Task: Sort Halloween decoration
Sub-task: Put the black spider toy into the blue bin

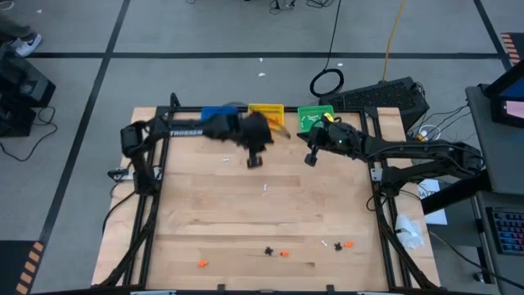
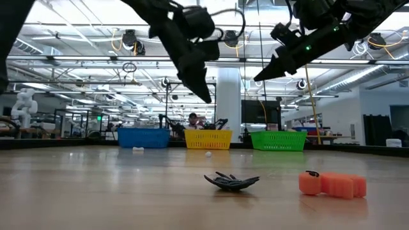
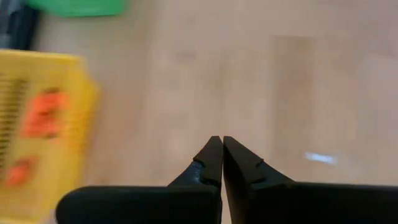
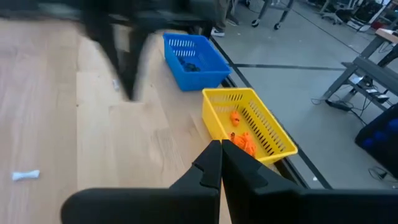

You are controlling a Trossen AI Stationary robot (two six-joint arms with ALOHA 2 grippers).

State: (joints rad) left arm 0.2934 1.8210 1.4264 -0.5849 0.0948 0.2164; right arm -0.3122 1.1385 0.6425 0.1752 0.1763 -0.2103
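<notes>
Halloween decoration: loose pieces spread over the counter. Near edge: an orange piece toward the left, a black spidery one with an orange one just beside it, then a white one, a black one and an orange one close together. A white piece sits mid-counter.

In the right wrist view, orange pieces lie in the yellow bin and dark ones in the blue bin. Green bin sits right of the yellow.

Left end effector: clenched, nothing held, above the counter in front of the yellow bin. Right end effector: clenched, nothing held, raised in front of the green bin.
</notes>
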